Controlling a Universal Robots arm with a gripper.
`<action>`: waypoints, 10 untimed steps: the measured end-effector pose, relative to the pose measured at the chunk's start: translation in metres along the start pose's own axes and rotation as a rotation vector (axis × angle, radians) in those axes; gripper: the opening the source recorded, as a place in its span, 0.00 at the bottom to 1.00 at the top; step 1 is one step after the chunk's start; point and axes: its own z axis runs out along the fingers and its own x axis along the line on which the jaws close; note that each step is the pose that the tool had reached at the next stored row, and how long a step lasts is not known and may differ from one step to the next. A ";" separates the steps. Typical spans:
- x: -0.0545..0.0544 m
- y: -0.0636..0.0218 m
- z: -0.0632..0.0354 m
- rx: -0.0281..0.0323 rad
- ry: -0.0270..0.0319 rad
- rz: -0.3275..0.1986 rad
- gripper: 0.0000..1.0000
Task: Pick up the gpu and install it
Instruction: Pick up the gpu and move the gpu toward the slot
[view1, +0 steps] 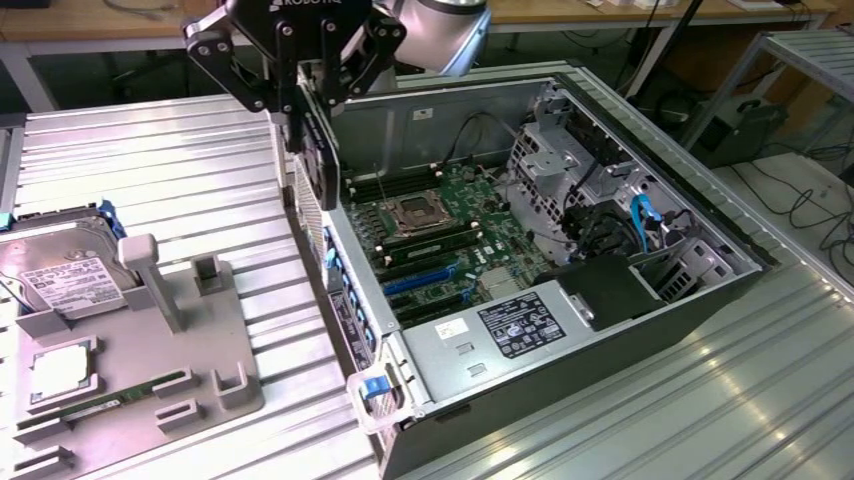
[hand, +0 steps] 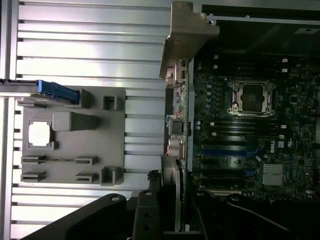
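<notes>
The gpu (view1: 311, 145) hangs edge-on from my gripper (view1: 304, 105), which is shut on its upper edge. It is a thin dark card held upright in the air, above the near-left wall of the open computer case (view1: 400, 125). In the wrist view the gpu (hand: 177, 130) runs away from my gripper (hand: 172, 200) as a narrow strip. Its silver bracket (hand: 187, 30) is at the far end. The card lies along the edge of the motherboard (hand: 250, 130), beside the blue slots (hand: 222, 152). In the exterior view the motherboard (view1: 441, 230) and its blue slots (view1: 420, 280) lie below and to the exterior view's right of the card.
A grey fixture plate (view1: 147, 340) sits on the ribbed metal table at the exterior view's left, carrying a hard drive (view1: 60, 270), a square chip (view1: 60, 370) and a memory stick (view1: 107, 405). Drive cages and cables (view1: 627, 220) fill the case's far side.
</notes>
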 end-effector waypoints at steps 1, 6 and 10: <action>-0.001 0.0000 0.0000 0.0000 0.0000 0.000 0.28; -0.006 -0.0002 0.0004 -0.0001 -0.0001 0.000 0.28; -0.008 -0.0003 0.0005 0.0000 -0.0001 0.000 0.28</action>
